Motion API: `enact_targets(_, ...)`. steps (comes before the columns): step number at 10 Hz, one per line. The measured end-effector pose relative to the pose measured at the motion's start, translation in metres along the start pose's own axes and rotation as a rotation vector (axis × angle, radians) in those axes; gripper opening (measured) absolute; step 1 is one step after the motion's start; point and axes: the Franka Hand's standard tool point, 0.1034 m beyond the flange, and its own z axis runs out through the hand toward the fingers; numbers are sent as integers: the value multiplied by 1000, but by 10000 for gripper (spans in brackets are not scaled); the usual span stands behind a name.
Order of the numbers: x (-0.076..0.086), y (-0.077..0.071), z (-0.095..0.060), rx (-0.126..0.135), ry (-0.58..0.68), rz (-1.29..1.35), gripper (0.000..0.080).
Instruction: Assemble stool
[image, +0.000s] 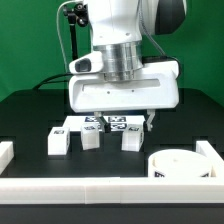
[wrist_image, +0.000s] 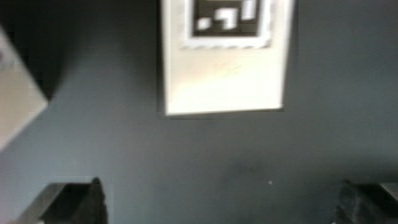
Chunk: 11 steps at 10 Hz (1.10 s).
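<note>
Closest to the lens runs the border rail (image: 100, 190), then the seat (image: 180, 164), well apart from your gripper (wrist_image: 222, 205). Its jaws stand wide and empty, with one leg (wrist_image: 226, 72) just beyond them.

The seat (image: 180, 166), a thick white round disc, lies flat at the exterior view's right, nearest the camera. Behind it, three short white blocky pieces lie in a loose row, apart: left leg (image: 60, 142), middle leg (image: 90, 138) and right leg (image: 131, 139), with black-and-white tags showing.
</note>
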Motion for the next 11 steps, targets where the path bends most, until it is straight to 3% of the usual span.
enact_targets(2,1,0,0,23,3,88,648)
enact_targets(6,-3,2,5,16,-47,29,648)
enact_targets(8,-2,9,9,33,-169,-32,648)
enact_targets(11,-9,4,8,35,-384,-23,648)
